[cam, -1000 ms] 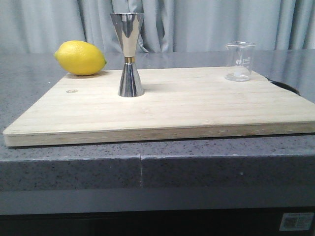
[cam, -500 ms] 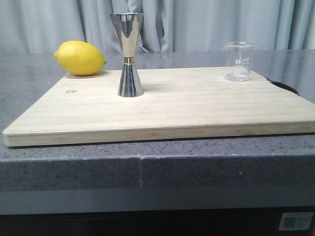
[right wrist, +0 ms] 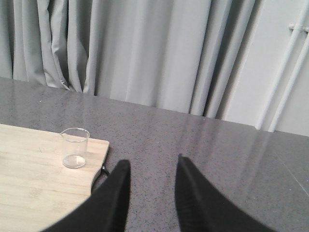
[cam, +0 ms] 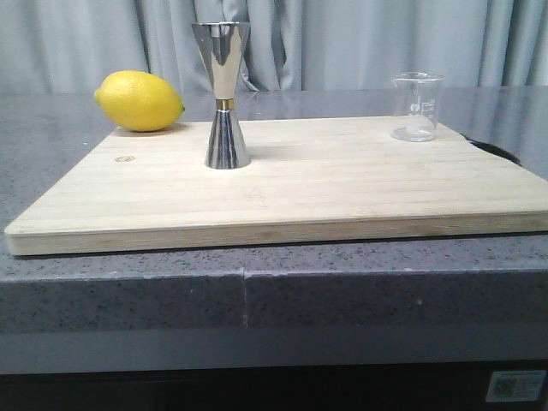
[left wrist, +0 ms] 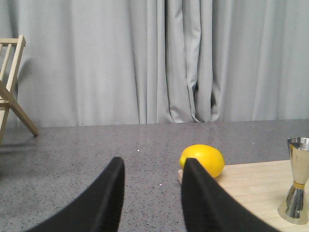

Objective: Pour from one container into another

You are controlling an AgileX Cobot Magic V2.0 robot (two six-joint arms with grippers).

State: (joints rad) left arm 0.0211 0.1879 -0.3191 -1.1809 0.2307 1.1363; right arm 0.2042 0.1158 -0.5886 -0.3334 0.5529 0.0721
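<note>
front view has no arm over the cutting board (cam: pixel 342 184) yet, so nothing is started; the reach comes first. the glass beaker (right wrist: pixel 75 147) stands upright on the board, ahead and to one side of the right fingers (right wrist: pixel 147 193), which gape empty. the left fingers (left wrist: pixel 152 193) are parted too, the lemon (left wrist: pixel 203 160) just beyond them, the steel jigger (cam: pixel 223 94) off aside. next, close the empty fingers. nothing has shifted since earlier.
</note>
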